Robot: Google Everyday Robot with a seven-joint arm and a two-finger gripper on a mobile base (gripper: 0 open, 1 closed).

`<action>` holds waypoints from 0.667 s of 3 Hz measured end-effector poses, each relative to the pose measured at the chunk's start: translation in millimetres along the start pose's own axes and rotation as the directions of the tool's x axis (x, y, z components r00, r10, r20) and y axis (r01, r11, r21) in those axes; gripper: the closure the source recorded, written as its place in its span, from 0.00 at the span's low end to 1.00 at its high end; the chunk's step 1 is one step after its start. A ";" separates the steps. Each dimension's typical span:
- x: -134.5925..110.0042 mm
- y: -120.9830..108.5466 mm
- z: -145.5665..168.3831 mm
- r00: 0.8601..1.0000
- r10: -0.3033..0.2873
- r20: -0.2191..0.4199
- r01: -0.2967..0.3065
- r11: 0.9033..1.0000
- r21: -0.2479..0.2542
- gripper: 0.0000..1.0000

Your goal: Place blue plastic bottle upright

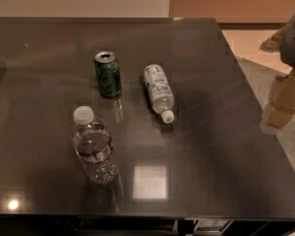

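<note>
The blue plastic bottle [158, 92] lies on its side near the middle of the dark table [211, 146]. It is slim and clear, with a white label printed in blue, and its white cap [168, 116] points toward the front. My gripper [281, 102] hangs at the right edge of the view, beyond the table's right side and well apart from the bottle. Nothing shows in its hold.
A green drink can [107, 74] stands upright just left of the lying bottle. A wider crinkled clear bottle [93, 145] with a red-edged label stands upright at the front left. The table's right edge runs close to the gripper, with floor beyond it.
</note>
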State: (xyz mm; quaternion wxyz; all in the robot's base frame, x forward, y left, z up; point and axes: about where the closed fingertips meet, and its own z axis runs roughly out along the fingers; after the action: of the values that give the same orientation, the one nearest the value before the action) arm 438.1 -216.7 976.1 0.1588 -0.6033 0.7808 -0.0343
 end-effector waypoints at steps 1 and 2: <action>0.0 0.0 0.0 1.000 0.000 0.000 0.000 1.000 0.000 0.00; -9.2 -6.3 6.4 0.997 -0.073 0.007 0.073 0.997 -0.027 0.00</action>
State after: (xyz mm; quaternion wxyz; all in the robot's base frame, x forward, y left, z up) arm 447.9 -208.8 973.5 0.1515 -0.6336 0.7582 -0.0274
